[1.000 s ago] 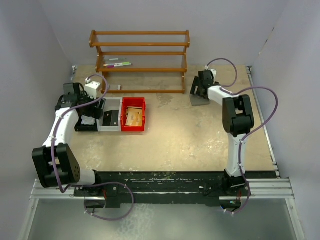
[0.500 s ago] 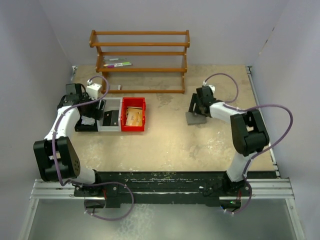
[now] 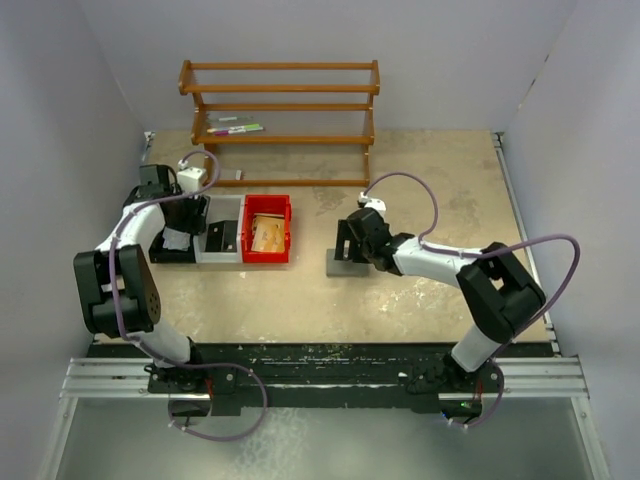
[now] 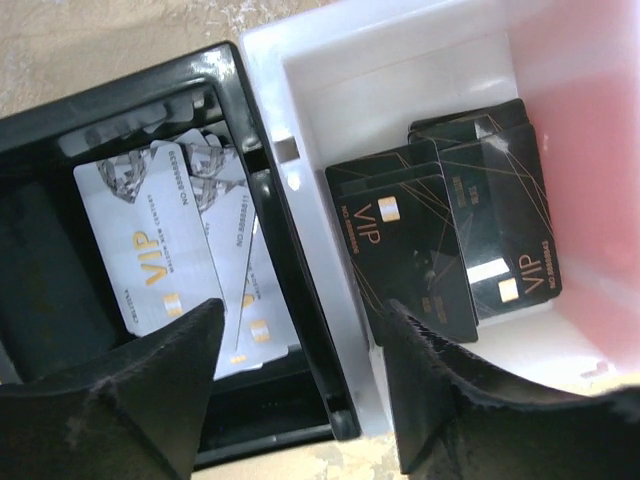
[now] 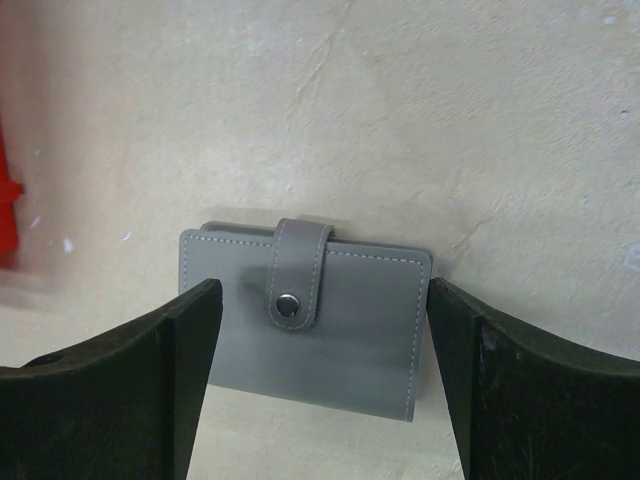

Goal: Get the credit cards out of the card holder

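Right wrist view: the right gripper [image 5: 322,300] grasps the flat grey snap-strapped card holder [image 5: 350,345] by its side edges, strap fastened, on the beige tabletop [image 5: 400,120]; the left gripper [image 4: 300,335] hangs released, straddling the black plastic bin [image 4: 225,75] and the white plastic bin [image 4: 400,50]

Wooden rack [image 3: 279,88], three-bin row [image 3: 266,258]
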`<state>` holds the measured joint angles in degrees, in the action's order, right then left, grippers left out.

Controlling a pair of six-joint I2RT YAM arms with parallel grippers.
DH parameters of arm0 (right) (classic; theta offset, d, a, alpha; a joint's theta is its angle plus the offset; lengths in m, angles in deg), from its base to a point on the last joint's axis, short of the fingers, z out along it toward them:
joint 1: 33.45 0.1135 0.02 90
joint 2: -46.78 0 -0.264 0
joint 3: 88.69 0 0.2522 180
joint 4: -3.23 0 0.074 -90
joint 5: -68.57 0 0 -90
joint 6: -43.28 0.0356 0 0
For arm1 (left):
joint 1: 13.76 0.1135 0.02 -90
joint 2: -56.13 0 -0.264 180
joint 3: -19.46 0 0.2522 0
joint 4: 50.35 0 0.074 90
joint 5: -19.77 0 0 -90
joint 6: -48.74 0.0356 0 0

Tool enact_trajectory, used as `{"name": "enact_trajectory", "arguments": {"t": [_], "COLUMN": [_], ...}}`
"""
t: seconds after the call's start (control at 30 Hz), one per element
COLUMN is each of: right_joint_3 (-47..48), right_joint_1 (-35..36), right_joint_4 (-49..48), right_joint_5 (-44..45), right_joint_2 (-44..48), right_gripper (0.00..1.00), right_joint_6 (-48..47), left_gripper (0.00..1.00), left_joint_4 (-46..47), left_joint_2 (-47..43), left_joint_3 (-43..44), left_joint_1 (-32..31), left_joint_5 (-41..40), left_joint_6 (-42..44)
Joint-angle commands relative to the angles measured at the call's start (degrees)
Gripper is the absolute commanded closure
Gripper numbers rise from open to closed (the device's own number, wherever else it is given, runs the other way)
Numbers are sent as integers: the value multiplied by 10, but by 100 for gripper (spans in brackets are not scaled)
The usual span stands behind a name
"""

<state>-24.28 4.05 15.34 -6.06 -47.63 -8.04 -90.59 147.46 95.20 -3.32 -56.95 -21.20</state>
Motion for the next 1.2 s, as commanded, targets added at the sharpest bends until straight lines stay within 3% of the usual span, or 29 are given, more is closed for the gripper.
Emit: {"name": "enact_trajectory", "arguments": {"t": [0.0,0.13,0.57,0.9,1.17], "right_joint_3": [-6,-37,-111,-21,34], "right_joint_1": [11,14,91,88,89], "right_joint_4": [-17,-15,-57,62,56], "right_joint_5": [14,10,11,100,105], "right_joint_2": [57,116,110,81,-25], "right_gripper": [15,12,9,4,0], "right_joint_6": [16,5,36,28,-20], "left_gripper": [41,57,64,68,69], "left_joint_4": [23,25,31,29,22], "left_joint_2": [28,31,-3,-42,-57], "left_joint_3": [41,35,9,-23,-25], "left_joint_1": [0,-28,-120,-133,-126], "left_joint_5": [23,24,-30,-103,-100], "left_joint_6": [-28,-44,-205,-317,-348]}}
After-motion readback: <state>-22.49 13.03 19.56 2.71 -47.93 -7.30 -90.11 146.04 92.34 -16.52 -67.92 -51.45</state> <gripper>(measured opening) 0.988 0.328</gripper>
